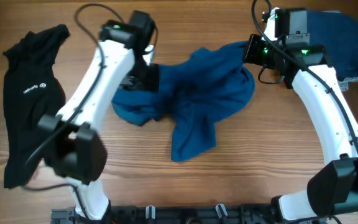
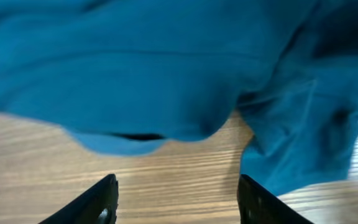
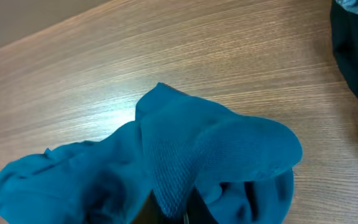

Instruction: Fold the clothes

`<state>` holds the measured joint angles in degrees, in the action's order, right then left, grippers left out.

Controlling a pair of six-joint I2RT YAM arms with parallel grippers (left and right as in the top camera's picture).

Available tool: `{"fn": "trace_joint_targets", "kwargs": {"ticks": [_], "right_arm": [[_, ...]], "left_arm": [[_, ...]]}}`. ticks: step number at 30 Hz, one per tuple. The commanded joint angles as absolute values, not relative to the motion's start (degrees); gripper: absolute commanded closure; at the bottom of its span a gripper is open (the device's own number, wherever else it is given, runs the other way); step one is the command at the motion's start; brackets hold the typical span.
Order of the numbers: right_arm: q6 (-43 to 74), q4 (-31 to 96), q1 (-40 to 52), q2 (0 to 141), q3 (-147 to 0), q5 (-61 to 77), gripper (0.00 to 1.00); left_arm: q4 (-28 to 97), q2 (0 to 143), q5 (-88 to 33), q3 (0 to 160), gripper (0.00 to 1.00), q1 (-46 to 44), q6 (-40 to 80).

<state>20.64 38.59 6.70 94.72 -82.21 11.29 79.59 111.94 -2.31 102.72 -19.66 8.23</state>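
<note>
The blue garment is lying crumpled on the tabletop, its upper-right corner seemingly being pinched by the clenched right end effector, while the left end effector is hovering released at its left edge, a black garment lying far left and a darker blue garment far right

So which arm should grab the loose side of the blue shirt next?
Left. The left gripper is open and holding nothing, right at the edge of the blue shirt. The right gripper looks busy, pinching the shirt's other end.
</note>
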Motion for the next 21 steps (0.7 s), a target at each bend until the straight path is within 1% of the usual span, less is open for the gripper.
{"fn": "trace_joint_targets", "kwargs": {"ticks": [1,3,6,9,10,11,13,15,16,17,18,21], "right_arm": [[19.53,38.48,6.76,94.91,-82.87,10.02,0.96],[19.51,38.63,6.76,94.91,-82.87,10.02,0.96],[19.42,39.11,6.76,94.91,-82.87,9.78,0.96],[19.25,39.05,6.76,94.91,-82.87,9.8,0.95],[19.27,39.05,6.76,94.91,-82.87,9.8,0.95],[19.2,39.05,6.76,94.91,-82.87,9.8,0.95],[19.03,39.07,6.7,94.91,-82.87,9.58,0.95],[18.92,39.24,6.28,94.91,-82.87,9.37,0.95],[18.85,39.33,6.24,94.91,-82.87,9.37,0.95],[18.83,39.35,6.24,94.91,-82.87,9.37,0.95],[18.83,39.33,6.24,94.91,-82.87,9.37,0.95],[18.83,39.4,6.24,94.91,-82.87,9.37,0.95]], "left_arm": [[77.73,118.24,-4.05,103.07,0.3,-23.73,1.54],[75.07,121.23,-3.86,103.07,0.27,-26.06,0.21],[73.19,124.18,-3.7,103.07,0.3,-26.61,0.23],[72.25,126.19,1.32,103.07,0.32,-26.52,0.43],[71.68,126.52,2.26,103.07,0.35,-26.52,0.45],[70.28,127.02,3.6,103.07,0.41,-26.41,1.04],[68.03,127.33,6.35,103.07,0.43,-26.35,3.86],[66.37,127.33,6.33,103.02,0.45,-26.39,3.9],[65.73,127.35,6.33,102.48,0.59,-26.41,3.9],[65.28,127.35,6.33,102.0,0.74,-26.41,3.9],[64.16,127.35,6.35,100.71,0.96,-26.28,5.04],[62.7,126.98,6.35,99.66,0.96,-25.23,6.94]]}}
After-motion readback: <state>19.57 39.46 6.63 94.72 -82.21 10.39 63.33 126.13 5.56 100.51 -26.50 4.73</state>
